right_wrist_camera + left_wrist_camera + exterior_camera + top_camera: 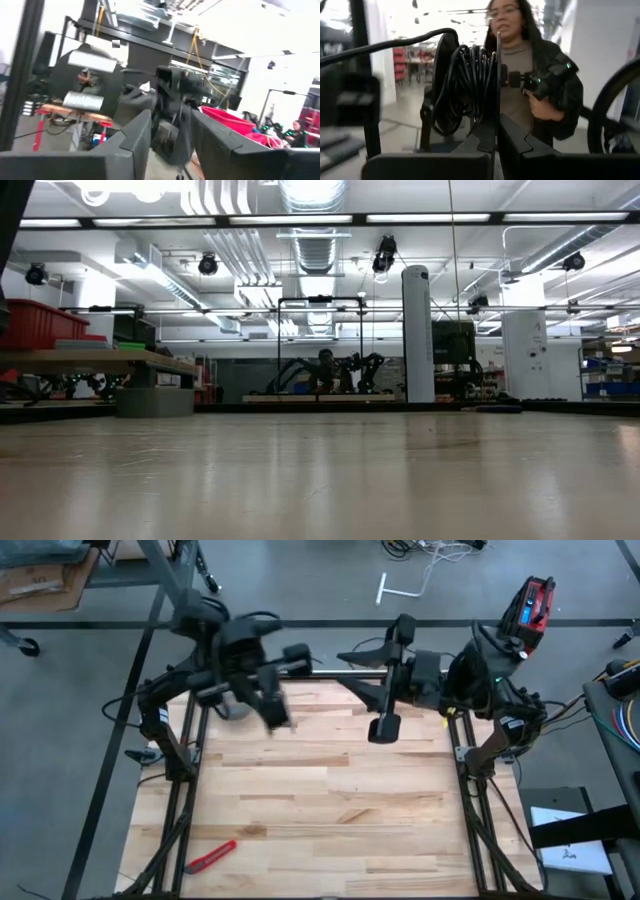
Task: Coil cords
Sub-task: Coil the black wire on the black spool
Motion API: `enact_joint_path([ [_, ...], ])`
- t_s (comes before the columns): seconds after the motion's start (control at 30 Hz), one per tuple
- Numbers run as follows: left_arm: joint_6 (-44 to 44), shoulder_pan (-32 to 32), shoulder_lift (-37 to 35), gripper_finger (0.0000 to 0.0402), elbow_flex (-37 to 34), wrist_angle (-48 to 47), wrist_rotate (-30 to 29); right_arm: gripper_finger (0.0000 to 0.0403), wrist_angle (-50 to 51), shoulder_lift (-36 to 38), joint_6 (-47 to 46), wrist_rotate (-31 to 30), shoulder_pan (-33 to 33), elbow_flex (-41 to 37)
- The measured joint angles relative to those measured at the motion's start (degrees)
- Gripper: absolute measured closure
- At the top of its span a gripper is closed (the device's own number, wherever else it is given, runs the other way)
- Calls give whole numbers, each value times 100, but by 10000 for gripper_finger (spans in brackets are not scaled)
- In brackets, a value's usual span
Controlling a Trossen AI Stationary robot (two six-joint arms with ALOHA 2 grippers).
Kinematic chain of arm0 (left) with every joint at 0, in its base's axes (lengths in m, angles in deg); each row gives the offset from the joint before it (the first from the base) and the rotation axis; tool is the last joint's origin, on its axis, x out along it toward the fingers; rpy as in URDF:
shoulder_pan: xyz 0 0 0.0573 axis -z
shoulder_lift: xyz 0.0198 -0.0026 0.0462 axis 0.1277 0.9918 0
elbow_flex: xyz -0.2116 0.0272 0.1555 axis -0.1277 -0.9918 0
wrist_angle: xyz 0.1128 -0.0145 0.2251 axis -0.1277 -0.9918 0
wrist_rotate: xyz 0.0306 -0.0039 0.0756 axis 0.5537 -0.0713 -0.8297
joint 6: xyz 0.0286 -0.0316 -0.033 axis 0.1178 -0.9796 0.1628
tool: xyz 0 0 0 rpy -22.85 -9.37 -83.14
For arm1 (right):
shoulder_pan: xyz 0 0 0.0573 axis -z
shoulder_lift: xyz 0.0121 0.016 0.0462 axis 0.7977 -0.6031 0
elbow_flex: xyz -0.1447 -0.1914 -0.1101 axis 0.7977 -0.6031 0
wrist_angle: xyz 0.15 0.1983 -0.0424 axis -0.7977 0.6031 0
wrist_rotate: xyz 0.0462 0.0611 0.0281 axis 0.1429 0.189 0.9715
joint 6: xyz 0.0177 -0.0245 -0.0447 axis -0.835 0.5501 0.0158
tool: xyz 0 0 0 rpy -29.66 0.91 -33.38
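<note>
I see the reel (465, 85), wound with black cord (470, 75), clamped between my left gripper (492, 135) fingers, raised above the table's (320, 800) far left corner. My right gripper (383, 727) hangs over the far edge; I cannot tell its opening.

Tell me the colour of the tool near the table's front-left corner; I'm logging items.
Red with a black end; the tool shows best in the high view.
</note>
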State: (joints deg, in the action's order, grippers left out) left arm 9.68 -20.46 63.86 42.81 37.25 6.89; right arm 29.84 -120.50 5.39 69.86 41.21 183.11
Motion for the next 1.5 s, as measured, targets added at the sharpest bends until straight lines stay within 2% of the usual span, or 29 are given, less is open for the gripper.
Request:
enact_joint_path([
  [0.2, -43, 61, 20, 402, -503, -397, -218, 240, 304, -10, 146, -33, 6, 1],
  [0.27, -47, 76, 20, 402, -622, -391, -278, 237, 391, -38, 131, -279, 8, 1],
  [0.37, -124, 116, 16, 402, -675, -387, -340, 236, 489, -85, 159, -569, 11, -2],
  [0.63, -113, 241, 8, 402, -663, -381, -559, 249, 490, -139, 368, -627, 9, -2],
  [0.97, -88, 332, 0, 402, -661, -478, -592, 292, 401, -231, 396, -577, 98, -4],
  [1.23, 292, 336, -2, 402, -662, -505, -414, 391, 146, -192, 358, -538, 81, -4],
  [1.5, 282, 306, -110, 402, -657, -481, -601, 401, 326, -45, 435, -529, -123, -4],
])
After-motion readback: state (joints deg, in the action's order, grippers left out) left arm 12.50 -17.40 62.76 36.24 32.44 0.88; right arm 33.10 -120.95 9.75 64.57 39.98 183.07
